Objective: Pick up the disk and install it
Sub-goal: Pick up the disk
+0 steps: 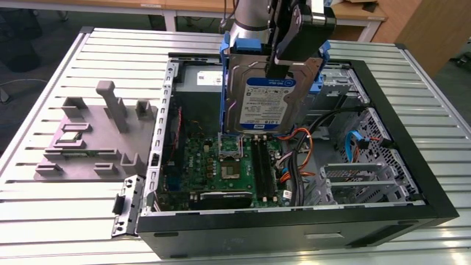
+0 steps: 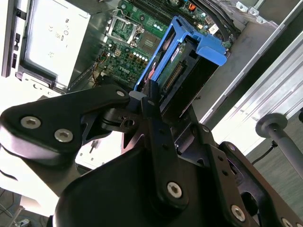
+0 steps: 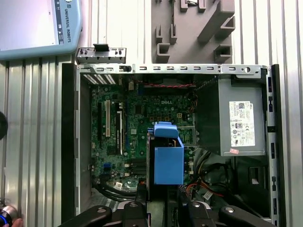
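The disk (image 1: 266, 102), silver with a white-and-blue label and blue carrier rails, hangs upright above the open computer case (image 1: 412, 165), over the motherboard. My gripper (image 1: 277, 72) is shut on its upper part, with a black finger lying on the metal just above the label. In the second wrist view the disk (image 2: 182, 71) extends away from the fingers (image 2: 150, 97), its blue rail facing the camera. In the first wrist view the disk's blue carrier (image 3: 168, 163) sits over the motherboard just ahead of the gripper (image 3: 163, 208).
The case holds a green motherboard (image 1: 224, 165), a grey power-supply box (image 3: 241, 123), orange and blue cables (image 1: 301, 149) and a metal drive cage (image 1: 360, 182). A grey parts fixture (image 1: 96, 132) lies on the slatted table (image 1: 59, 221) at the exterior view's left.
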